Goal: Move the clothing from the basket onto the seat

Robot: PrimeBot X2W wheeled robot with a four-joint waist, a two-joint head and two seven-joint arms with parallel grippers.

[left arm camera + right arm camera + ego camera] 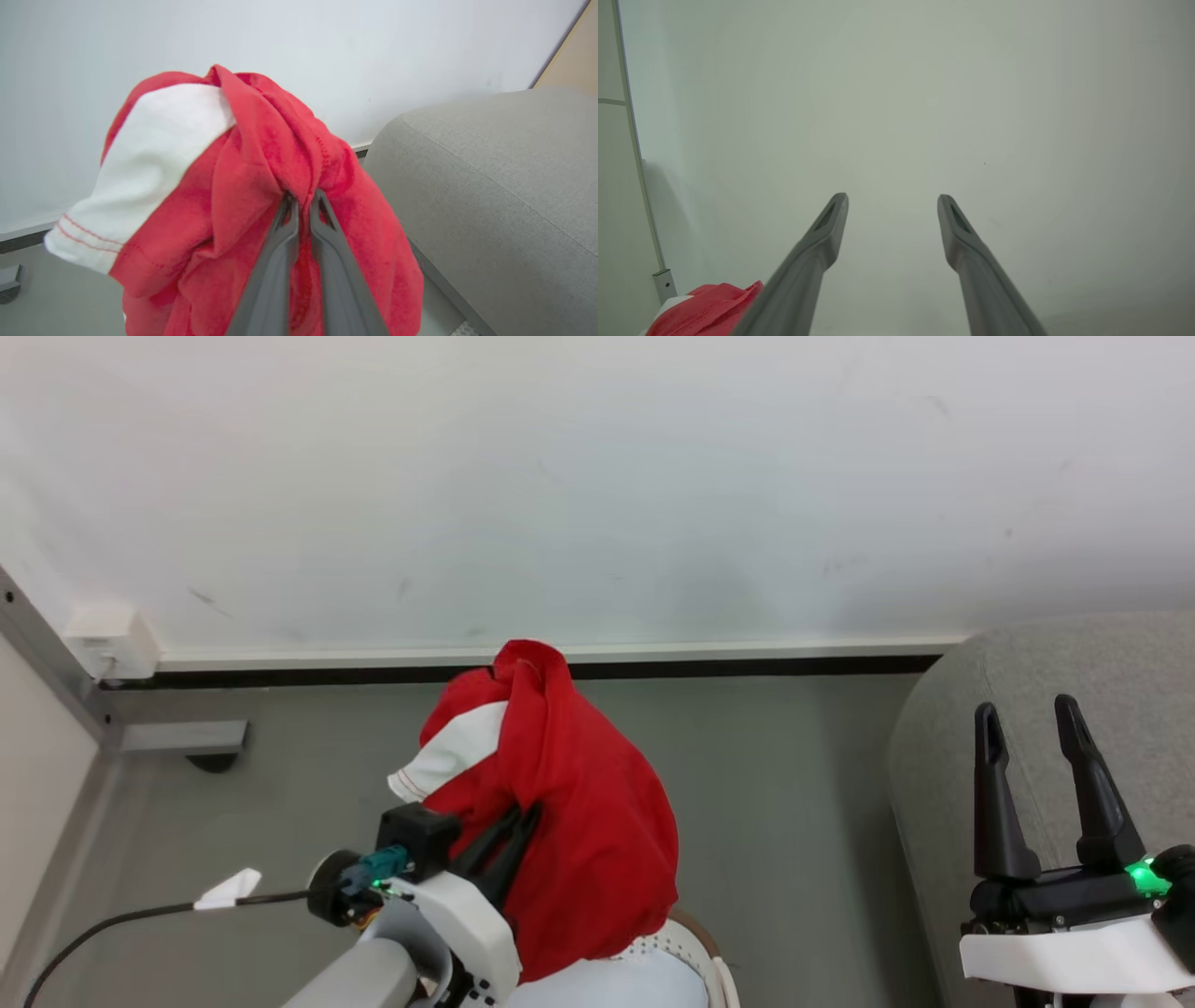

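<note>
At the left, the left end effector (526, 814) has its two dark fingers (275, 270) pinched tight on a fold of the clothing (583, 803). The garment hangs bunched from the grip above the basket (698, 933), at the near edge; I cannot tell whether the lower hem is clear of the rim. The pale forearm (373, 975) slants up, fingers aimed at the far wall (653, 476). The lift is still under way and the carry is yet to begin. Next the garment must swing rightward across the floor (794, 784), high enough to clear the rounded edge of the seat (1027, 653) before release. At the far right, the right end effector (1027, 711) hovers over the seat, spread wide and holding nothing.
</note>
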